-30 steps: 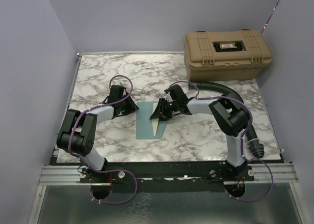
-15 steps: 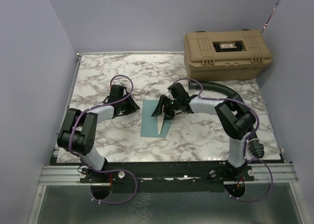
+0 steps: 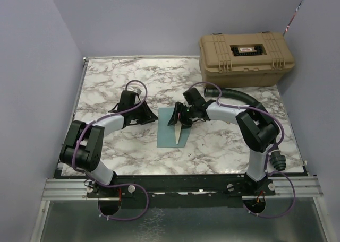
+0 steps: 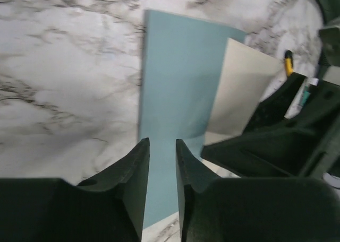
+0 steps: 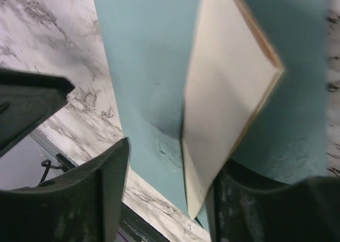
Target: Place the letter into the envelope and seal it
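Note:
The teal envelope [image 3: 171, 130] lies flat on the marble table, long side running near to far. The letter [image 3: 177, 131] stands tilted on edge over it, cream back showing. My right gripper [image 3: 179, 120] hangs over the envelope's far end, jaws wide apart. In the right wrist view [image 5: 172, 157] the letter [image 5: 228, 83] leans against the right finger [image 5: 249, 205], above the envelope [image 5: 143, 56]. My left gripper [image 3: 151, 116] is at the envelope's left edge. In the left wrist view [image 4: 162, 142] its jaws stand a narrow gap apart over the envelope [image 4: 178, 77], empty, with the letter [image 4: 241, 93] beyond.
A tan hard case [image 3: 245, 59] stands at the back right of the marble table [image 3: 106, 83]. Purple walls close the left and back. A metal rail [image 3: 180, 186] runs along the near edge. A black hose [image 3: 239, 96] arcs beside the case.
The envelope and letter have slid right in the top view. My right gripper has moved right and back with them. My left gripper has followed to the right.

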`<state>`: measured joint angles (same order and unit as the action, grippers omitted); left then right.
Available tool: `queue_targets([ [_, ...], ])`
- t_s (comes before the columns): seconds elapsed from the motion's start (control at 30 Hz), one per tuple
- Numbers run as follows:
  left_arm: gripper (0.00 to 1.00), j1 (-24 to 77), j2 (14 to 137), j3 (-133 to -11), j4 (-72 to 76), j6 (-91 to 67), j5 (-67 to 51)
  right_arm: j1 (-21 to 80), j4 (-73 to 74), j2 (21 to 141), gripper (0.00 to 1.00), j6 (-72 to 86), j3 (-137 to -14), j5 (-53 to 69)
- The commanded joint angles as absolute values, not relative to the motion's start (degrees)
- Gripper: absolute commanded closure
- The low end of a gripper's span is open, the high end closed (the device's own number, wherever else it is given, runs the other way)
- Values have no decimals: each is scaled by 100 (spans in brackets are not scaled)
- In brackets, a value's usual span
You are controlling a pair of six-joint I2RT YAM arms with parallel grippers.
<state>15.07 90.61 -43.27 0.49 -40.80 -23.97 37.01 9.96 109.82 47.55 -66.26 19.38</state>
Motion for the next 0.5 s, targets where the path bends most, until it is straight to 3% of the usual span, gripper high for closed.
queue_targets([
  [0.0, 76, 1817, 8867, -4042, 678, -4355, -3151, 3683, 1073, 11094, 48, 4642, -6440, 2014],
  [0.1, 82, 2067, 9000, -3894, 712, -4420, -3045, 3683, 854, 11186, 57, 4790, -6426, 2070],
  [0.23, 84, 2232, 9241, -3792, 681, -4505, -3001, 3677, 626, 11264, 62, 4838, -6429, 2071],
  [0.37, 86, 2308, 9501, -3736, 566, -4550, -2999, 3683, 488, 11285, 61, 4787, -6394, 2085],
  [0.47, 92, 2330, 9662, -3810, 64, -4475, -2648, 3678, 543, 11257, 52, 4753, -6373, 2018],
])
